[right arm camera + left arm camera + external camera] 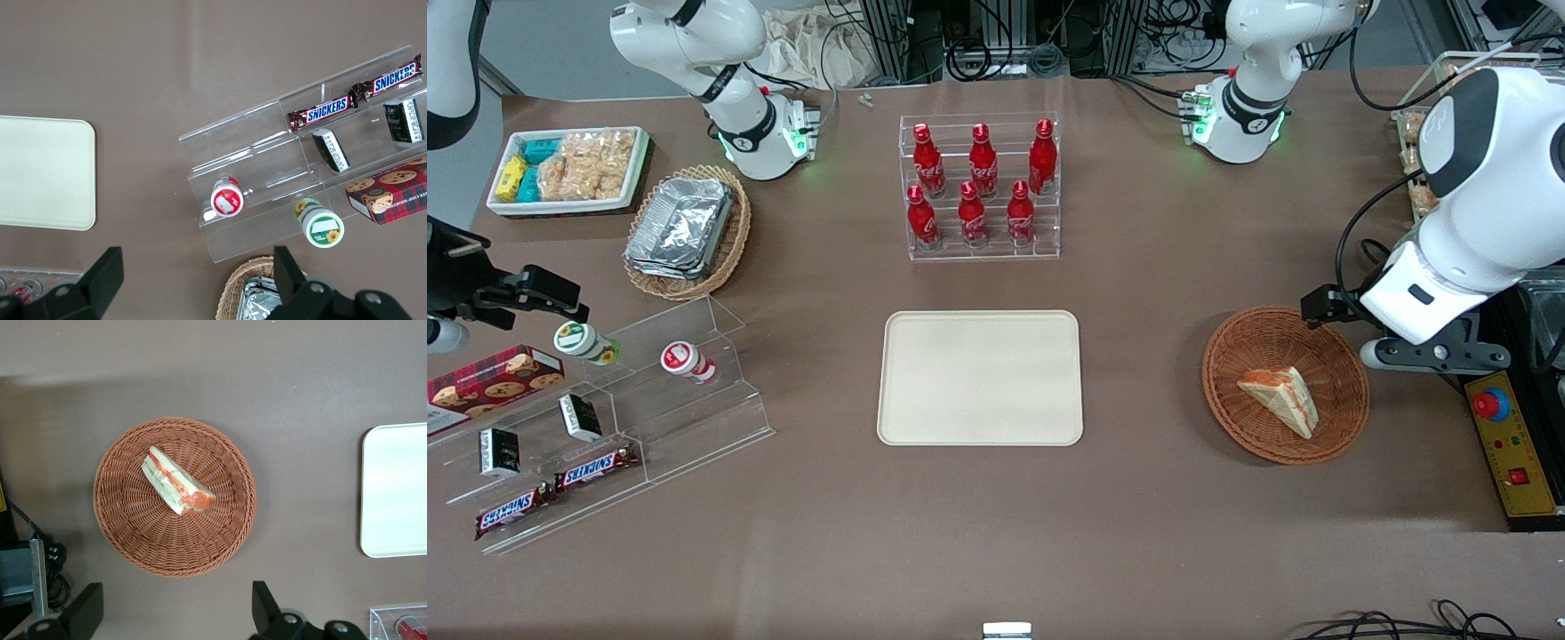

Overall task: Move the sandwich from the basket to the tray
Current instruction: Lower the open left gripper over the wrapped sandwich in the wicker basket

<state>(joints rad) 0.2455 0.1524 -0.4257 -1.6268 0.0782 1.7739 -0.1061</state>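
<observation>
Sandwich: one wedge, lying in basket, long axis slanted across the bowl. Pincer: fingers apart, empty, above basket's rim; sandwich lies ahead. Tray: bare, mid-desk, toward parked arm.

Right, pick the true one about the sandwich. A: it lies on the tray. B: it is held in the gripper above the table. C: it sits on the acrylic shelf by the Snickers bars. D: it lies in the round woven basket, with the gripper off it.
D: the sandwich lies inside the basket, the tray is bare, and the gripper is above the basket's edge, open and holding nothing.
</observation>
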